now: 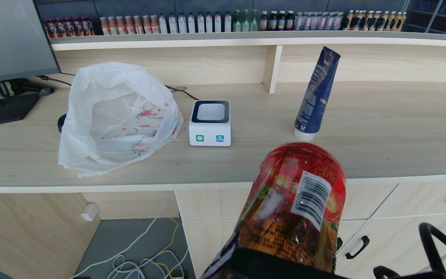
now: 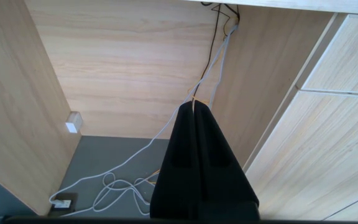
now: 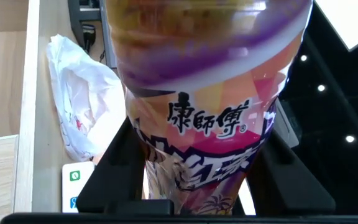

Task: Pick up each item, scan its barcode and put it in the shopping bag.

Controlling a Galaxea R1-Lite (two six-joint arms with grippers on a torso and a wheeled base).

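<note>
My right gripper (image 3: 194, 186) is shut on a drink bottle (image 1: 292, 205) with a red label, held up close in front of the counter, its barcode facing up. In the right wrist view the bottle (image 3: 204, 93) stands between the black fingers (image 3: 114, 168). A white scanner box (image 1: 210, 123) sits mid-counter. Left of it, the white shopping bag (image 1: 116, 116) lies open. A dark blue tube (image 1: 316, 95) stands cap-down to the scanner's right. My left gripper (image 2: 194, 109) hangs below the counter with its fingers pressed together, holding nothing.
A monitor (image 1: 10, 38) and its black stand occupy the counter's far left. A raised shelf (image 1: 269, 40) with a divider runs along the back. Cables (image 1: 138, 255) lie on the floor under the counter, beside drawers with black handles (image 1: 356, 248).
</note>
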